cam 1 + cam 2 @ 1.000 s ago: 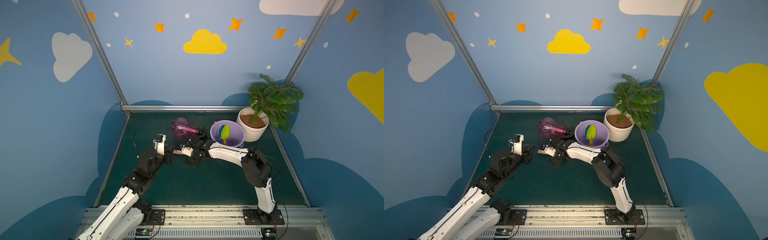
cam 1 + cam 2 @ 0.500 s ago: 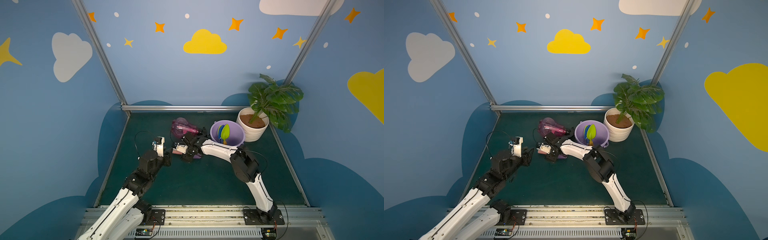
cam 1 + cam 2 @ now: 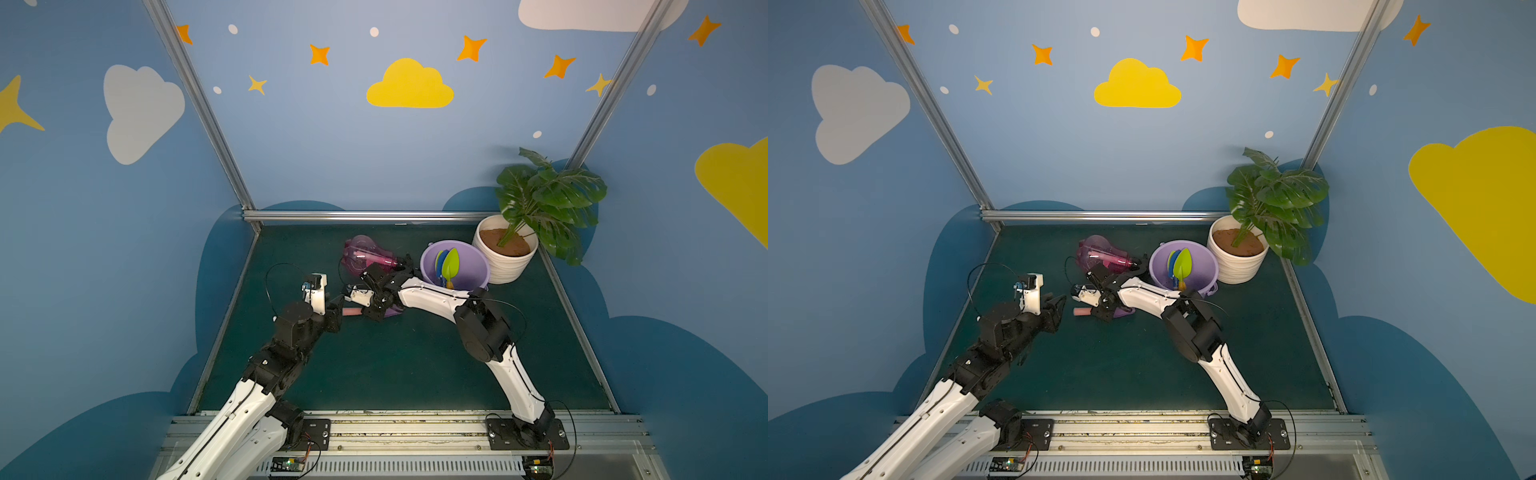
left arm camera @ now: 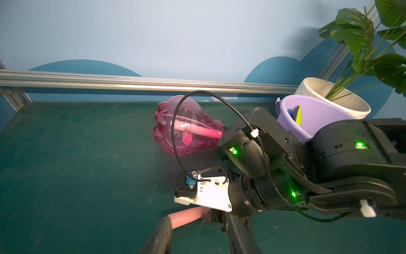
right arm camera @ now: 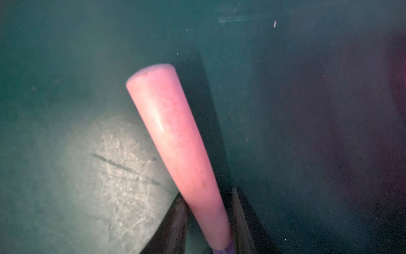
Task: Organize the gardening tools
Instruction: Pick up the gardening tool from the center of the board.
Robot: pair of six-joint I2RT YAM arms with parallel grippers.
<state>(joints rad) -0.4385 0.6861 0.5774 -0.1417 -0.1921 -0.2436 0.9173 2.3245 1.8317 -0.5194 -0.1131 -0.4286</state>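
A robot test cell dressed as a play garden is shown: blue walls (image 3: 291, 145) painted with clouds and stars, framed in aluminium profiles (image 3: 361, 215); a green mat (image 3: 395, 365); a potted plant (image 3: 548, 195) at 2 o'clock; two arms (image 3: 432, 297) bolted to a rail (image 3: 395, 432) at 6 o'clock.

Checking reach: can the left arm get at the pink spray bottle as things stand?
Probably yes, at its round body: bare mat lies between the left gripper and the spray bottle. The right arm, at the purple shovel, crowds its trigger end.

Blue walls (image 3: 332, 145) bear clouds (image 3: 409, 85), stars (image 3: 319, 54); green floor (image 3: 395, 365).
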